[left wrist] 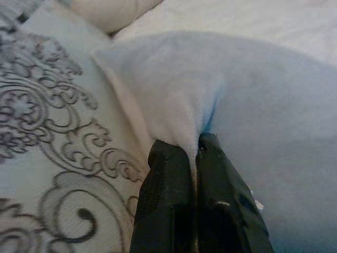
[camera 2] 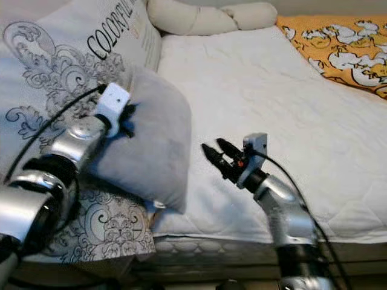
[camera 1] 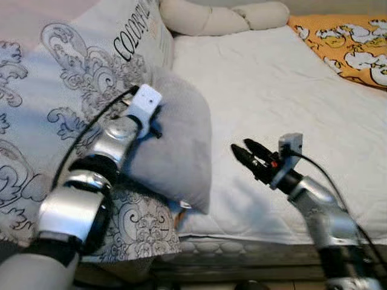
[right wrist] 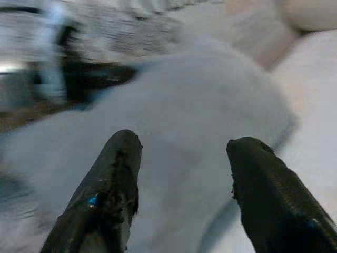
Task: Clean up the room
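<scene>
A plain grey pillow (camera 1: 178,151) lies at the left edge of the white mattress (camera 1: 272,90), partly over a patterned duvet (camera 1: 54,90). My left gripper (camera 1: 158,128) is shut on a fold of the grey pillow (left wrist: 237,95); its black fingers (left wrist: 168,179) pinch the fabric. Over the mattress, just right of the pillow, my right gripper (camera 1: 242,148) hovers open with its fingers (right wrist: 113,174) pointed at the pillow (right wrist: 200,105) and nothing between them.
A cream bolster (camera 1: 217,17) lies along the head of the bed. An orange blanket with white cartoon figures (camera 1: 354,45) covers the far right corner. The duvet hangs over the bed's left front edge (camera 1: 139,235).
</scene>
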Controlling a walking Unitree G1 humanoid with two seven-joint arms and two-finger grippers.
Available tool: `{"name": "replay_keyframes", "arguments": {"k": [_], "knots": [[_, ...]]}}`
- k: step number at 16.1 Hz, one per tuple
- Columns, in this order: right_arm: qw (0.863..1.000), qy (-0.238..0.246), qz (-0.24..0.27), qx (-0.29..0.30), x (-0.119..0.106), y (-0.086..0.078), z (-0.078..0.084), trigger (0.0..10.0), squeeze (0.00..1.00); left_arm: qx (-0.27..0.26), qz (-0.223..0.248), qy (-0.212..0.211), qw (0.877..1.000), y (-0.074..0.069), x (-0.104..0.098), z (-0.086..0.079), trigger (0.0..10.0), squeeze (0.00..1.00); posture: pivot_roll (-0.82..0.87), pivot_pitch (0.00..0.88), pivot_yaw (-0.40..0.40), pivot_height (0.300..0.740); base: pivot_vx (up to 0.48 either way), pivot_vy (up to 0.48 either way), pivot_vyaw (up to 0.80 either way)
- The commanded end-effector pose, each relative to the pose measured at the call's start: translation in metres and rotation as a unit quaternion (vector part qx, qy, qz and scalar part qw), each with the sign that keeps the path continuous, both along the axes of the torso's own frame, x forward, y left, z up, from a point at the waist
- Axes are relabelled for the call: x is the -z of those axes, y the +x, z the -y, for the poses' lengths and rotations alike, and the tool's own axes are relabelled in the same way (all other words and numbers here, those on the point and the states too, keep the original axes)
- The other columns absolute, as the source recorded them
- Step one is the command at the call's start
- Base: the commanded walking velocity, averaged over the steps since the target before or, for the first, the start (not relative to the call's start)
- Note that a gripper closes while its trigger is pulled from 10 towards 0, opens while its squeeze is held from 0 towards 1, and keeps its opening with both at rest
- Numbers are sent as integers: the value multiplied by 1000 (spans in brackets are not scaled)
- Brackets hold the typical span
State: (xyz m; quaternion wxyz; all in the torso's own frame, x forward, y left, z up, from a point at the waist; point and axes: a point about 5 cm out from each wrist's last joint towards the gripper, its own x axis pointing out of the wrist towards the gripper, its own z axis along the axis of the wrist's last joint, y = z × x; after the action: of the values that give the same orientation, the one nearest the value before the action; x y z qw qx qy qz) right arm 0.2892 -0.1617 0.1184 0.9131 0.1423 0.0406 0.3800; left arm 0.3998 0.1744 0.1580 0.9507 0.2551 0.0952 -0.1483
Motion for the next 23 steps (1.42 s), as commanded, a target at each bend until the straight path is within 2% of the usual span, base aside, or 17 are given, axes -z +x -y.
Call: {"name": "replay_keyframes", "arguments": {"k": [1, 2, 4, 5, 6, 7, 9, 11, 12, 13, 14, 15, 16, 18, 20, 21, 23], "knots": [[1000, 10, 8, -25, -8, -1, -5, 10000, 1000, -12, 29, 13, 999, 4, -14, -7, 10000, 0, -125, 0, 130, 740, 0, 0, 0], [998, 5, 17, -59, -14, -6, -6, 10000, 1000, -25, 31, 13, 999, 4, -17, -16, 10000, 0, -124, 0, 132, 740, 0, 0, 0], [996, 0, 17, -90, -15, -11, -8, 10000, 1000, -31, 28, 17, 999, 4, -17, -20, 10000, 0, -121, 0, 131, 740, 0, 0, 0], [995, -3, 13, -102, -14, -13, -8, 10000, 1000, -30, 17, 5, 999, 3, -14, -21, 10000, 0, -112, 0, 125, 740, 0, 0, 0], [994, -11, 9, -108, -13, -15, -8, 10000, 1000, -27, 8, -4, 1000, 2, -12, -20, 10000, 635, -109, 0, 123, 740, 0, 0, 0], [994, -20, 3, -110, -11, -17, -7, 10000, 1000, -26, 1, -20, 999, 1, -10, -20, 10000, 1000, -109, 0, 123, 740, 0, 0, 0], [994, -27, -8, -101, -10, -16, -4, 10000, 1000, -21, 11, -51, 998, 2, -12, -18, 10000, 1000, -93, 0, 109, 740, 0, 0, 0], [995, -10, -17, -97, -12, -15, -1, 10000, 1000, 7, 41, -116, 992, 1, -20, -12, 10000, 1000, -81, 0, 99, 740, 0, 0, 0], [995, -10, -17, -97, -12, -15, -1, 10000, 1000, 7, 41, -116, 992, 1, -20, -12, 10000, 1000, -81, 0, 99, 740, 0, 0, 0], [996, 46, -67, -30, -11, -5, 4, 10000, 1000, 40, 79, -238, 967, -10, -20, 2, 10000, 1000, -35, 0, 65, 740, 0, 0, 0], [995, 56, -77, -16, -11, -3, 4, 10000, 1000, 43, 80, -254, 963, -14, -18, 4, 10000, 1000, -35, 0, 65, 740, 0, 0, 0], [997, 42, -71, 1, -10, 1, 1, 10000, 1000, 43, 81, -281, 955, -24, -13, 8, 10000, 1000, -35, 0, 65, 740, 0, 0, 0], [999, 5, -33, 6, -12, 2, -3, 10000, 1000, 38, 85, -298, 950, -35, -9, 10, 10000, 1000, -27, 0, 58, 740, 0, 0, 0], [1000, -6, 1, 14, -16, 6, -6, 10000, 1000, 31, 88, -301, 949, -46, -4, 12, 10000, 1000, -27, 0, 58, 740, 0, 0, 0], [998, -14, 26, 54, -20, 13, -11, 10000, 1000, 8, 73, -293, 953, -64, 15, 12, 10000, 1000, -24, 0, 33, 740, 0, -277, 0], [993, -15, 17, 118, -18, 21, -7, 10000, 1000, -1, 62, -278, 959, -74, 24, 14, 10000, 1000, -28, 0, 24, 740, 0, -480, 0], [984, -25, -2, 175, -12, 26, -6, 10000, 1000, -22, 50, -269, 961, -87, 30, 13, 10000, 1000, -25, 0, 17, 740, 0, -480, 0]]}}
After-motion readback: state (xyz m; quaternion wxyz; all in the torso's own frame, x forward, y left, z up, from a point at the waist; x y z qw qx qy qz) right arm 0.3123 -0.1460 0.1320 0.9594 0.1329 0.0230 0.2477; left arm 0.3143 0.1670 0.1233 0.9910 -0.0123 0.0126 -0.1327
